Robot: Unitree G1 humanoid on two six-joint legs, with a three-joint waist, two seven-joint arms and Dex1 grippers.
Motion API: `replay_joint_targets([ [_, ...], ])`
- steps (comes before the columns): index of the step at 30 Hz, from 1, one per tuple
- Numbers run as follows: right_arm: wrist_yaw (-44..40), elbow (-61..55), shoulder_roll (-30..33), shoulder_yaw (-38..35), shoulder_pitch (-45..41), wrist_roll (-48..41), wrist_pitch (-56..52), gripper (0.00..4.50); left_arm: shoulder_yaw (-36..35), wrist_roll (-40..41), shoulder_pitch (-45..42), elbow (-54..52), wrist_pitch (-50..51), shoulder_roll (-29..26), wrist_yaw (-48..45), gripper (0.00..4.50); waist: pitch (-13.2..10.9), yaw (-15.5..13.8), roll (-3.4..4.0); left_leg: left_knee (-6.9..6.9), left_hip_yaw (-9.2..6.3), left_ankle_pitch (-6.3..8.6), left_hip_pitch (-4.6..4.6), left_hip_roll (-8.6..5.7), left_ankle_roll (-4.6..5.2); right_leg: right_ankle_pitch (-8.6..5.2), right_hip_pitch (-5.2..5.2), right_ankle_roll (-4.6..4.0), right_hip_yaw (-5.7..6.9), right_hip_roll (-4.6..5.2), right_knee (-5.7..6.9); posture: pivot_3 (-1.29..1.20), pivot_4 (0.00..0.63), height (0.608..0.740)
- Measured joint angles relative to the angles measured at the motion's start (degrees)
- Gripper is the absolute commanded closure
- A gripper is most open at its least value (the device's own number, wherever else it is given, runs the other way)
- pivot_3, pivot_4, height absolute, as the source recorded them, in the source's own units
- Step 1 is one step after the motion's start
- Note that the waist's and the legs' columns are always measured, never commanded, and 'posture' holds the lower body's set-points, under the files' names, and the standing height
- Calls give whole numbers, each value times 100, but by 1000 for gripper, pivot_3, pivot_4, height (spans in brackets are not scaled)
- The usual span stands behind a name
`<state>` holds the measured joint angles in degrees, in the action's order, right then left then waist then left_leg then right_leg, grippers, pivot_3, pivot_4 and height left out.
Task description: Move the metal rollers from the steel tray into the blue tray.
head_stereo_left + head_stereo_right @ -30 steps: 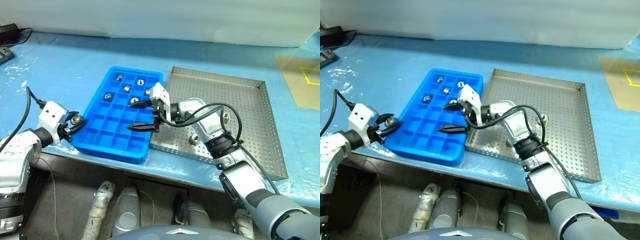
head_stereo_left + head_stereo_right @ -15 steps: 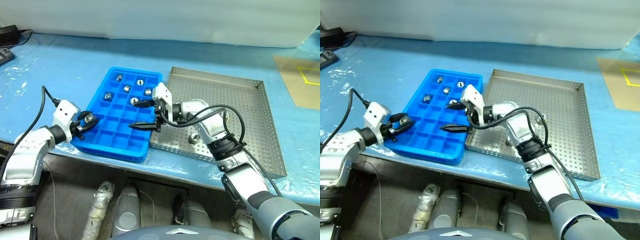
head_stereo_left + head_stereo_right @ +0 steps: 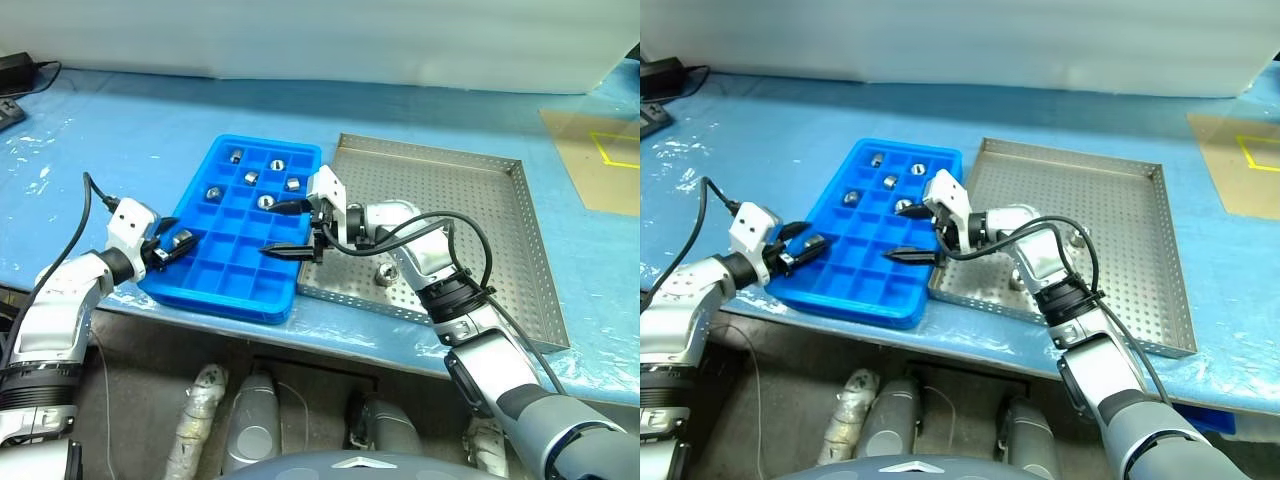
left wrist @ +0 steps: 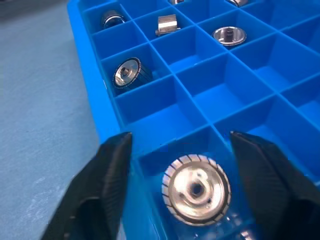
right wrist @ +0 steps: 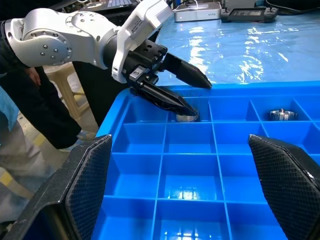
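Shiny metal rollers [image 3: 251, 177] sit in the bright blue gridded plastic tray [image 3: 236, 283] (one between the open left hand [image 4: 192, 165]); two lie in the perforated steel tray [image 3: 500, 260]. Right hand [image 3: 290, 228] gapes empty above the blue-covered bench [image 3: 120, 120].

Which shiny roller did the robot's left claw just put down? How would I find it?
Find the blue tray beside the steel tray. At its left edge, the left gripper stands open around one metal roller lying in a compartment. The other rollers sit farther back, away from that gripper.

We find no readable text, no labels, no brands, no numbers, no signs on anything in view
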<state>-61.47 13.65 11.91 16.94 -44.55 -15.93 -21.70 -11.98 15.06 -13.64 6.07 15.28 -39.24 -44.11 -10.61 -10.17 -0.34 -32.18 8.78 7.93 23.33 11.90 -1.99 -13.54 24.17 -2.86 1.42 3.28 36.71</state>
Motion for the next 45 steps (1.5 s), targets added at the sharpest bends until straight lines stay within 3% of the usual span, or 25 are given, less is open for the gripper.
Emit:
replay_joint_targets([
  [9,71,-278,146,-62,106,-6,-89,0,275,172,-408,-257,130,14,-311,602,0,-10,0,-3,-1,-1,3,-1,-2,-1,-1,-1,2,1,0,160,150,740],
  [14,266,-674,419,-282,421,-42,-343,0,698,158,-1322,-39,68,197,-619,602,0,15,0,-11,5,-15,2,-4,-24,1,-6,0,0,1,4,49,150,740],
  [22,1031,-1503,787,-840,1016,-82,-784,0,1534,-518,-3279,2850,-1157,1224,-1133,602,3,262,-3,-14,40,-18,3,-11,-28,16,-16,26,-2,-4,0,-186,150,740],
  [27,1648,-2513,1126,-1356,1845,-222,-1281,0,2067,-985,-4205,4307,-2160,1938,-1879,602,5,465,-6,-18,46,-3,5,-17,-1,19,-18,31,-3,-4,-6,-324,150,740],
  [35,2589,-3696,1333,-2216,2792,-400,-1872,0,2439,-1230,-4489,5143,-2830,2944,-2854,602,4,877,-8,-19,59,3,-8,-14,9,15,-24,24,-11,-8,-14,-507,150,740],
  [45,3312,-4944,1383,-2566,3589,-778,-2546,0,2572,-1542,-4551,5700,-3239,3326,-3325,602,6,1137,-5,-18,87,41,-86,-12,72,24,-135,23,-30,-6,-111,-631,150,740],
])
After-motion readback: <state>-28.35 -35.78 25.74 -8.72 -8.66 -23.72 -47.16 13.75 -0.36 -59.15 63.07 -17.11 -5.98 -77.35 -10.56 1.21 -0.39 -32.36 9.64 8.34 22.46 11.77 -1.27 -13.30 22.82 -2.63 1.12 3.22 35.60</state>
